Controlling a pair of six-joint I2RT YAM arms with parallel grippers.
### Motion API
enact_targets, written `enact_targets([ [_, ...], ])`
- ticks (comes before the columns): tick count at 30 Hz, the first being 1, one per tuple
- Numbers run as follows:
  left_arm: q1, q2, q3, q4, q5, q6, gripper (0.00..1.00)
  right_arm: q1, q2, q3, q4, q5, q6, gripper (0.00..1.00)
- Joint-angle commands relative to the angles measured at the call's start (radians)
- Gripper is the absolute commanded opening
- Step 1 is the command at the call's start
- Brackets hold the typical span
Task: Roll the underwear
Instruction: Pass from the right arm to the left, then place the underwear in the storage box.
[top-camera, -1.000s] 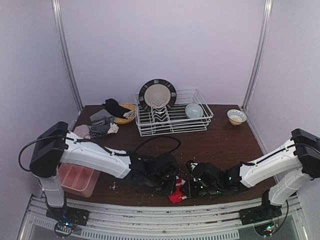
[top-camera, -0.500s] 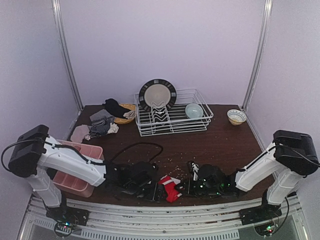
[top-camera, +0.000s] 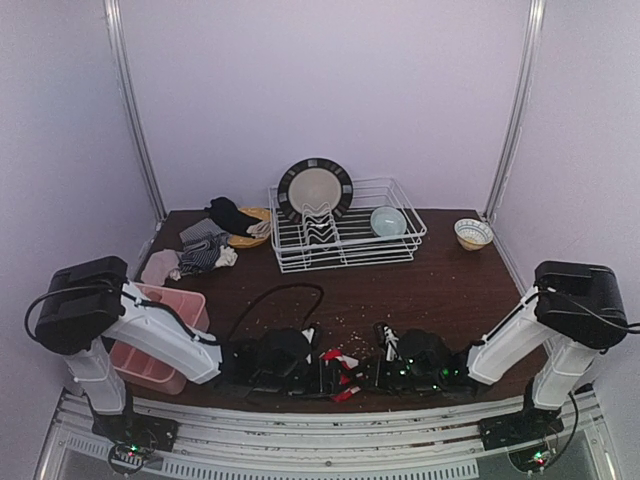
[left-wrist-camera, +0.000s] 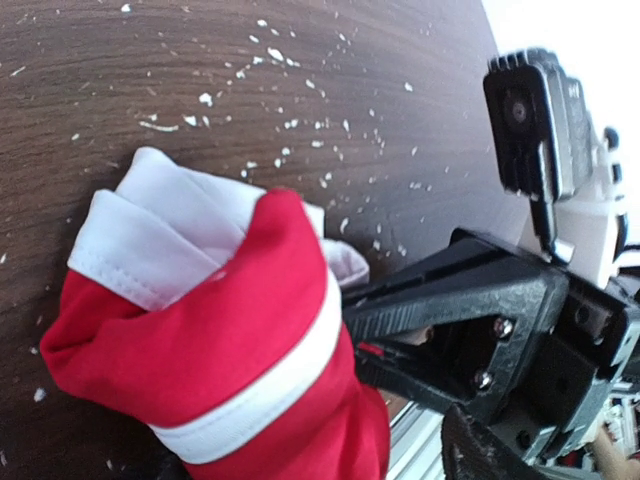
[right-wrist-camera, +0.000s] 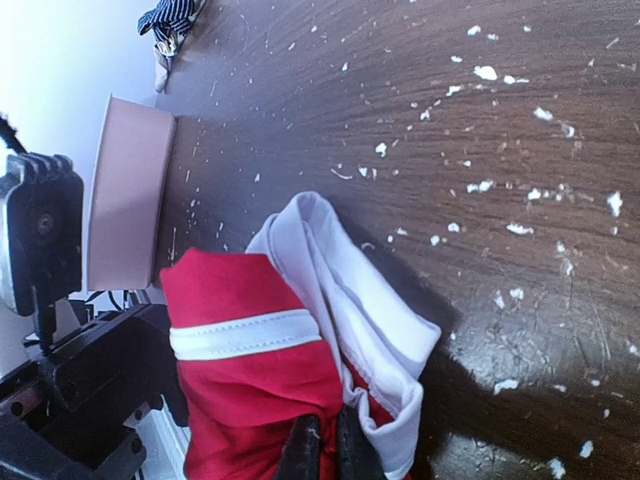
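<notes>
The red underwear (left-wrist-camera: 220, 350) lies bunched on the dark wooden table (top-camera: 430, 290) at lower centre of the overhead view, close to the near edge and between the two gripper heads. Its white waistband (left-wrist-camera: 262, 388) runs as a stripe across the red cloth, and a white folded layer projects from the upper left of the bundle in the left wrist view. The right gripper (right-wrist-camera: 325, 445) is clenched on the red underwear: at the bottom edge of the right wrist view both fingertips meet in the red cloth. The left gripper (top-camera: 318, 368) sits just left of the bundle; whether its jaws are released or clenched cannot be told. White crumbs (right-wrist-camera: 485, 72) are scattered over the table around the cloth. A pink tray (top-camera: 150, 345) stands at lower left of the overhead view, beside the left arm. The remaining underwear (top-camera: 198, 255), including a black-and-white striped piece, is heaped at the upper left of the table, well apart from both grippers. A white wire dish rack (top-camera: 350, 250) at upper centre holds an upright plate (top-camera: 315, 190) and a pale bowl (top-camera: 388, 220). A second bowl (top-camera: 473, 233) stands right of the rack.
</notes>
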Motion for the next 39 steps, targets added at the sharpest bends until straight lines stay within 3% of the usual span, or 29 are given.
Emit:
enact_targets([
  [1,0.008,0.052,-0.036,0.109,0.003,-0.077,0.72,0.002,0.055,-0.048,-0.204,-0.032,0.004,0.04],
  [5,0.017,0.054,-0.032,0.076,-0.015,-0.086,0.68,0.005,0.066,-0.049,-0.184,-0.037,0.009,0.04],
  [12,0.033,0.081,0.046,-0.031,0.004,-0.056,0.48,0.023,0.101,-0.042,-0.146,-0.041,0.023,0.03],
  [14,0.033,0.093,0.071,-0.053,0.013,-0.038,0.37,0.028,0.108,-0.042,-0.129,-0.043,0.028,0.03],
  [18,0.033,0.079,0.107,-0.125,0.002,0.028,0.02,0.034,0.088,-0.044,-0.111,-0.045,0.026,0.03],
  [19,0.033,0.056,0.114,-0.174,-0.011,0.047,0.00,0.036,0.065,-0.043,-0.122,-0.039,0.018,0.03],
  [22,0.033,-0.043,0.122,-0.346,-0.113,0.126,0.00,0.044,-0.065,-0.022,-0.271,-0.004,-0.033,0.11],
  [25,0.032,-0.168,0.130,-0.561,-0.228,0.191,0.00,0.057,-0.238,0.032,-0.500,0.053,-0.113,0.29],
  [28,0.033,-0.288,0.151,-0.779,-0.321,0.264,0.00,0.068,-0.408,0.092,-0.721,0.121,-0.201,0.38],
  [31,0.035,-0.385,0.183,-0.972,-0.375,0.340,0.00,0.072,-0.551,0.133,-0.871,0.174,-0.274,0.41],
  [35,0.053,-0.481,0.264,-1.260,-0.438,0.425,0.00,0.072,-0.705,0.135,-0.938,0.195,-0.344,0.41],
  [39,0.177,-0.642,0.269,-1.426,-0.372,0.492,0.00,0.071,-0.770,0.104,-0.930,0.196,-0.387,0.41],
])
